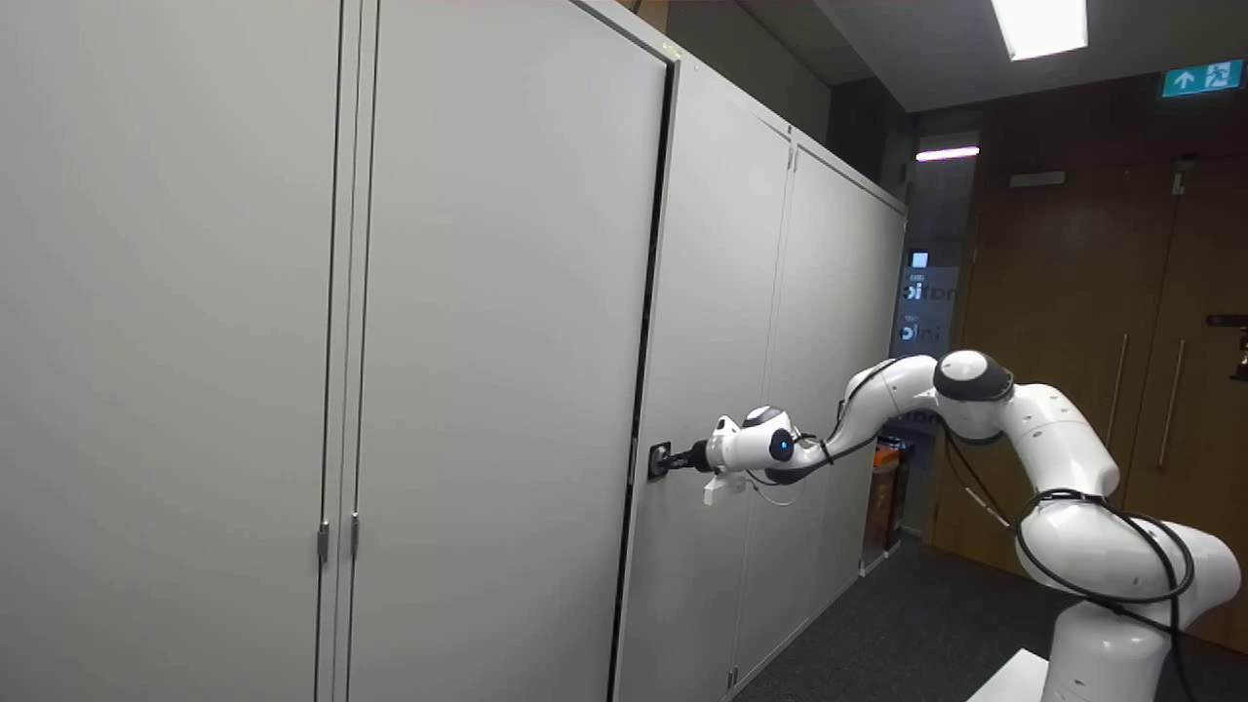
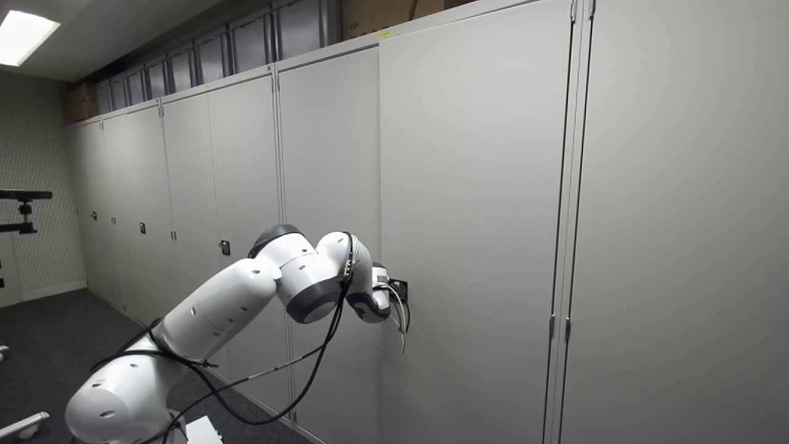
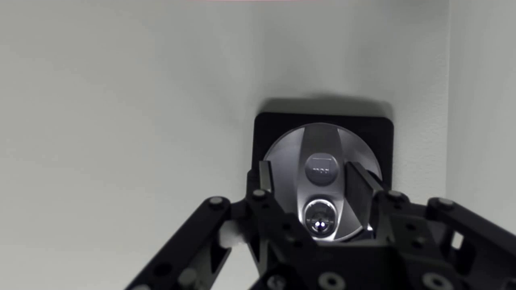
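Straddling the middle of the silver knob on the grey cabinet door, our fingers sit about halfway apart, so we're not really gripping it.

Both exterior views look obliquely along the cabinet row from well back, facing opposite ends, and share the arm. The wrist view faces the lock handle nearly square-on at close range.

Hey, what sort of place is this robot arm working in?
Probably an office or similar workplace rather than a home: there's a long row of tall grey cabinets, a green emergency exit sign, and wooden double doors with long bar handles.
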